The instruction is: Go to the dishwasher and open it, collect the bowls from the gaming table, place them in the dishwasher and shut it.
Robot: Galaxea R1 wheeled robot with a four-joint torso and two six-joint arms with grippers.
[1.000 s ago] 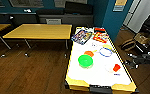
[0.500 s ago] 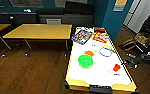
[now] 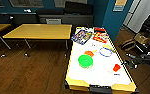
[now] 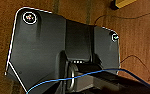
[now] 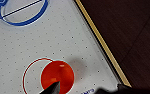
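On gaming table (image 3: 98, 77): green bowl (image 3: 85, 60), orange bowl (image 3: 89, 53); no legible writing.

gaming table (image 3: 96, 77): 1 | green bowl (image 3: 85, 60): 1 | wooden tables (image 3: 38, 31): 2

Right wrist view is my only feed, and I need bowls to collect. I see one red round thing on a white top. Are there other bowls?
Observer: Yes. The head view shows a green bowl mid-table, left of your red thing.
Operator: Anything beyond it?
Observer: An orange bowl lies just behind the green one, farther from the robot.
Operator: What is under the left arm?
Observer: Its wrist view shows brown floor with thin cables on it.
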